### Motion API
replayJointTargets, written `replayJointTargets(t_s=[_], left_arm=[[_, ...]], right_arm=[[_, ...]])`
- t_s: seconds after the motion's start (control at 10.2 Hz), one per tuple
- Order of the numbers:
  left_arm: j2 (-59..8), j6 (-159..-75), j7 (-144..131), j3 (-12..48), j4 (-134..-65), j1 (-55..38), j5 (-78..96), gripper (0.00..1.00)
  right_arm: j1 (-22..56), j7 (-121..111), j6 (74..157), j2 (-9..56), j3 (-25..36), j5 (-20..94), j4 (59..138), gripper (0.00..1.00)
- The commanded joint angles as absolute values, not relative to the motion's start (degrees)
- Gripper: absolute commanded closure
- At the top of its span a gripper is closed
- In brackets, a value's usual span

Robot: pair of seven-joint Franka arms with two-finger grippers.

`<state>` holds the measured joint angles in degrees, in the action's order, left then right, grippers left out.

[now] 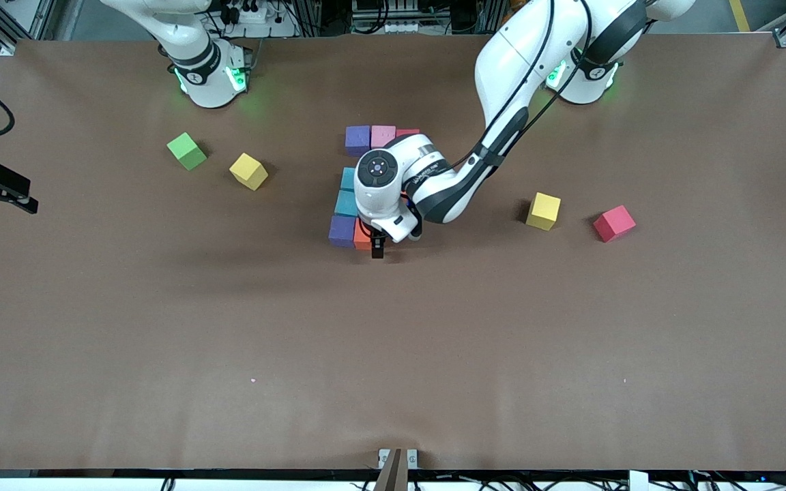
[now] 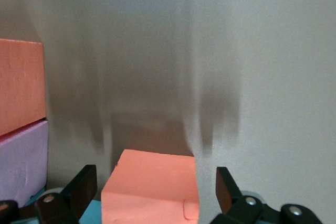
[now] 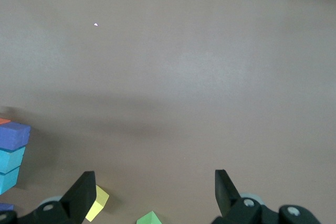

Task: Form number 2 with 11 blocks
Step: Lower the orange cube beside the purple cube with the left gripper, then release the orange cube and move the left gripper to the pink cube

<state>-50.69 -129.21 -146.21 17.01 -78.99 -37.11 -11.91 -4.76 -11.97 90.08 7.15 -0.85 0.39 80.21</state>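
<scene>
Table [image 1: 161, 327]: flat brown matte sheet, faint creases. All cubes are small matte foam, square-edged, equal size.

Blocks [image 1: 355, 198]: clustered mid-table, edges touching, under the left arm's wrist. Row nearest the bases: purple foam cube [image 1: 357, 138], pink foam cube [image 1: 383, 135], a sliver of red foam cube [image 1: 408, 131]. Column running toward the front camera: two blue foam cubes [image 1: 347, 191]. Row nearest the camera: second purple cube [image 1: 342, 230], then orange foam cube [image 1: 362, 235] touching it. Anything else of the cluster is hidden by the wrist.

Loose red foam cube [image 1: 614, 223] lies well apart, toward the left arm's end, near a yellow foam cube [image 1: 543, 210]. Green foam cube [image 1: 186, 151] and second yellow foam cube [image 1: 248, 170] sit toward the right arm's end.

Left arm: reaches from its base down to the cluster, wrist vertical. Left gripper [image 1: 377, 244] is low at the camera-side row, fingers [image 2: 84, 187] apart, straddling an orange cube [image 2: 152, 187] with a gap on each side, not clamping. That view also shows another orange face [image 2: 20, 85] above a pale purple one [image 2: 22, 158].

Right arm: waits at its end of the table. Right gripper [image 3: 155, 192] fingers spread wide, empty, over bare table.
</scene>
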Motion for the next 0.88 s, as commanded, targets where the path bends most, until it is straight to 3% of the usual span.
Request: replayJointTargets(t_s=[0.0, 0.39, 0.78], left_arm=[[-47.04, -125.17, -145.11, 16.61, -79.10, -37.09, -11.69, 0.00], [-40.37, -119.90, -138.63, 16.70, -82.16, -31.14, -11.78, 0.00], [-29.29, -119.88, -122.91, 17.14, -98.49, -19.63, -11.69, 0.00]], right_arm=[[-4.40, -11.34, 91.48, 7.03, -1.14, 0.88, 79.89, 0.00], [-4.48, -11.34, 91.76, 6.94, -1.05, 0.79, 79.89, 0.00], [-5.27, -11.60, 91.15, 6.50, -0.62, 0.79, 79.89, 0.00]])
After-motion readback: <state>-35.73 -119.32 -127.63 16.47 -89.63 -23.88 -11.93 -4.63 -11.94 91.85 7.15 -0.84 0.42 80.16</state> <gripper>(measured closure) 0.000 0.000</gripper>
